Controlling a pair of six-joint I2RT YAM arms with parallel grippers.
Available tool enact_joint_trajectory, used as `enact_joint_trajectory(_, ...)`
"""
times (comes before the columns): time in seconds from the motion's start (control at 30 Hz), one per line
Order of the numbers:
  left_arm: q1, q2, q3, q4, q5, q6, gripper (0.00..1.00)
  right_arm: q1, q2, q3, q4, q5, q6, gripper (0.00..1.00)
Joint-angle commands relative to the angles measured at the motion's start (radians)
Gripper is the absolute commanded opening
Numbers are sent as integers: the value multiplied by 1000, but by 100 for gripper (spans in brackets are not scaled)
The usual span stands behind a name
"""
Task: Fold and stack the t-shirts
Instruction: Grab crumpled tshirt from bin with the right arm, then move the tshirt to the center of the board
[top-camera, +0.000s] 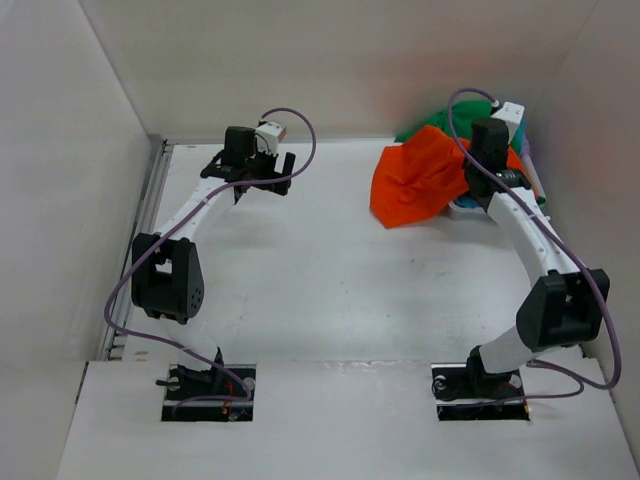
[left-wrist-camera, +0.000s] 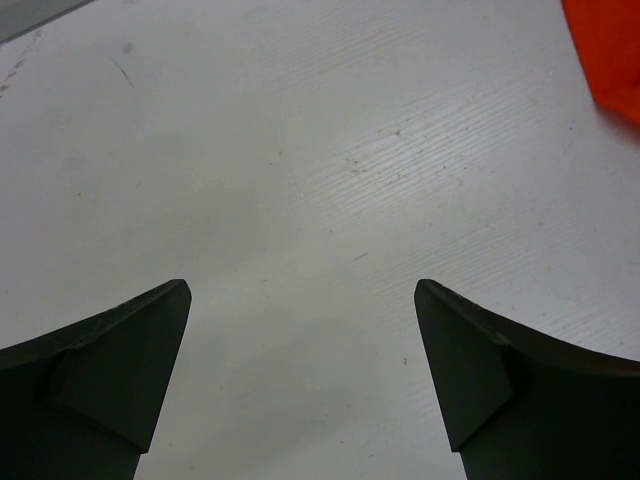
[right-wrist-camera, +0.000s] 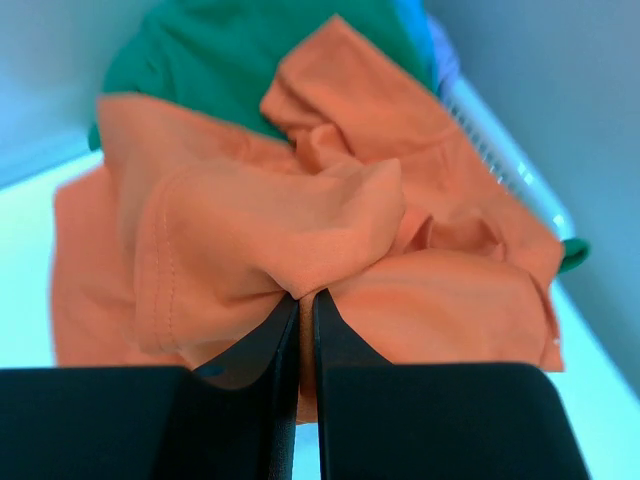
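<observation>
We note the right end effector (right-wrist-camera: 305, 297) pinched shut on a raised fold of the orange t-shirt (right-wrist-camera: 300, 220). The shirt drapes from the white lattice basket (right-wrist-camera: 500, 160) onto the desk (top-camera: 320, 280) at its far right corner. The dark green t-shirt (right-wrist-camera: 230, 60) lies behind and partly beneath it. The left end effector (left-wrist-camera: 302, 290) hangs above the desk with jaws spread wide, gripping nothing, well apart from the cloth.
</observation>
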Motion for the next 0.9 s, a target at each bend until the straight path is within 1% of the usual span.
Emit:
enact_joint_trajectory(0.0,-10,-42,39,9,-3,27,100,22,-89,71,63,55,-74,0)
enact_joint_trajectory(0.13,-15,-56,39,0,-3,35,100,97,-158,151,89,46,-134,0)
enact_joint_trajectory(0.3,5,-76,68,-19,-3,33,100,302,-172,342,187,22,-317,0)
enact_joint_trajectory(0.33,29,-83,95,-31,-3,33,100,366,-159,393,216,20,-369,0)
enact_joint_trajectory(0.4,62,-88,132,-43,2,32,100,452,-129,453,259,18,-423,1)
enact_joint_trajectory(0.43,82,-91,152,-48,5,30,100,482,-119,467,273,17,-438,1)
enact_joint_trajectory(0.47,124,-99,189,-59,8,24,100,540,-81,493,293,8,-450,2)
enact_joint_trajectory(0.5,131,-100,195,-60,10,22,100,548,-73,493,293,5,-449,2)
enact_joint_trajectory(0.57,180,-114,221,-65,11,25,100,580,-24,482,286,-20,-432,3)
enact_joint_trajectory(0.6,212,-131,223,-65,13,36,100,609,24,469,246,-35,-399,5)
enact_joint_trajectory(0.63,226,-140,217,-65,13,42,100,612,32,467,238,-37,-389,6)
enact_joint_trajectory(0.7,263,-174,174,-69,13,67,100,635,79,461,175,-80,-323,15)
enact_joint_trajectory(0.73,272,-191,148,-72,13,79,100,645,117,465,95,-160,-265,32)
enact_joint_trajectory(0.77,277,-201,128,-75,13,91,100,645,136,473,45,-211,-228,43)
enact_joint_trajectory(0.83,275,-243,58,-103,13,145,100,645,158,470,-42,-311,-132,60)
enact_joint_trajectory(0.87,261,-263,19,-126,13,185,100,633,155,444,-67,-357,-71,65)
